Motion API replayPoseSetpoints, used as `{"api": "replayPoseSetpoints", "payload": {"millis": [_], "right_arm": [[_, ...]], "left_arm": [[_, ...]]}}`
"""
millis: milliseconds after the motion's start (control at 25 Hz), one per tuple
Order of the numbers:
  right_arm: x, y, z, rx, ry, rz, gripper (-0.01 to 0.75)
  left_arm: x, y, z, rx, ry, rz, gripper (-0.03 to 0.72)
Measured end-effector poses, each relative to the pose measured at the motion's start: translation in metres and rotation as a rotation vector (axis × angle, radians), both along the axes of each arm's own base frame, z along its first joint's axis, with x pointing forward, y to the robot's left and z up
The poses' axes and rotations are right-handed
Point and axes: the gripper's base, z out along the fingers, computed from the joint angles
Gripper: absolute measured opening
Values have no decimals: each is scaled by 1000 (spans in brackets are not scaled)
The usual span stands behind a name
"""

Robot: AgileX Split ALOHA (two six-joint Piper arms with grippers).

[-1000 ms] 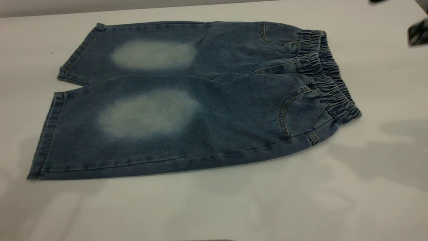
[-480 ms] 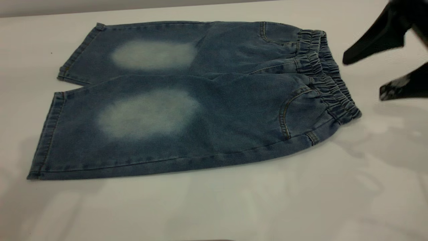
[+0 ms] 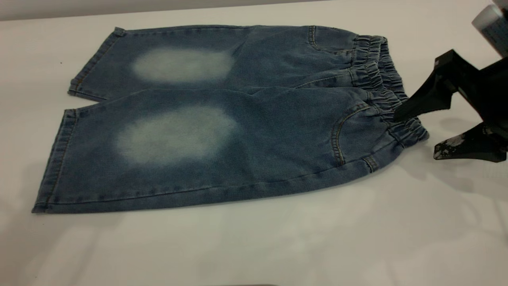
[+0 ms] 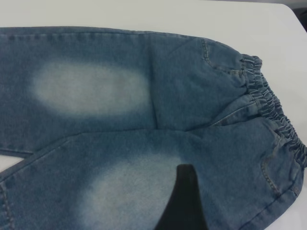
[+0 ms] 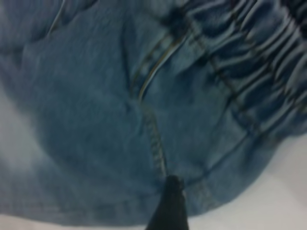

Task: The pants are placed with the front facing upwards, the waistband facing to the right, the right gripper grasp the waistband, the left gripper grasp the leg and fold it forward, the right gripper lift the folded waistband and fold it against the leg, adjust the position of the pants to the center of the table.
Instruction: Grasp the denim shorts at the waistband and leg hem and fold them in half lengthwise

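The pants (image 3: pixel 238 119) lie flat on the table (image 3: pixel 278 246), front up, legs to the left. The waistband (image 3: pixel 391 91) runs down their right edge. My right gripper (image 3: pixel 415 137) stands open at the waistband's near corner. One finger (image 3: pixel 420 97) points at the ruched band and the scuffed finger (image 3: pixel 460 145) hovers over bare table beside it, with nothing held. In the right wrist view the waistband (image 5: pixel 249 62) and a front pocket seam fill the frame beyond one fingertip (image 5: pixel 169 203). My left gripper (image 4: pixel 237 191) hangs open above the near leg and does not show in the exterior view.
The table's far edge (image 3: pixel 158 12) runs just behind the pants. White tabletop extends in front of the pants and to their right.
The right gripper has come in from the upper right and dropped to the waistband's near corner, fingers apart. The pants have not moved.
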Motion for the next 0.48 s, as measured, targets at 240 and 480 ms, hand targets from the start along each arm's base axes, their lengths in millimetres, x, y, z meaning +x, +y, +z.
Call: {"api": "replayPoseSetpoints", "payload": {"millis": [240, 480], "right_arm": [[11, -1, -12, -11, -6, 10, 594], [21, -3, -16, -36, -27, 20, 592]], "left_arm": [[0, 0, 0, 2, -3, 5, 569], [0, 0, 0, 1, -4, 6, 569]]}}
